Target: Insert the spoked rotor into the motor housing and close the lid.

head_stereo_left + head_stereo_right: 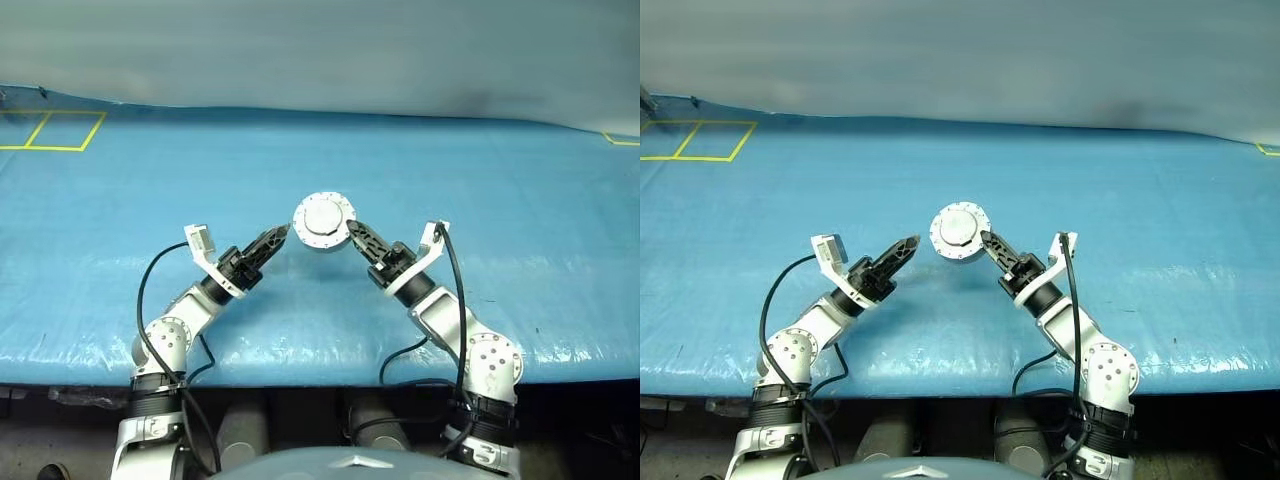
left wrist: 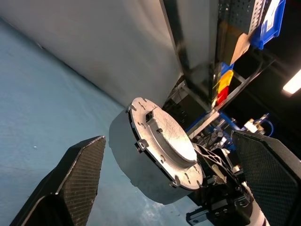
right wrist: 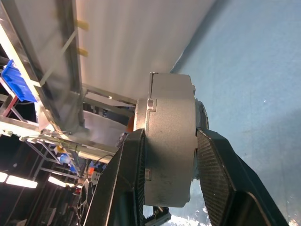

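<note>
Gripping motor housing [image 1: 324,223] — right tool [image 1: 356,234], left tool [image 1: 281,236] open beside.

Blue sheet [image 1: 320,170] spread across frame, yellow taped squares [image 1: 52,131] at upper left. Pale wall [image 1: 320,50] along top. Blue bins [image 2: 269,22] on metal shelving [image 2: 235,28].

1. Both arms are built of rounded silver-grey segments with black collars at the wrists.
2. The left gripper [image 1: 283,233] and right gripper [image 1: 352,229] have black fingers with a woven, cross-hatched texture.
3. A white bracket sits on each wrist.
4. Black cables loop alongside both forearms.
</note>
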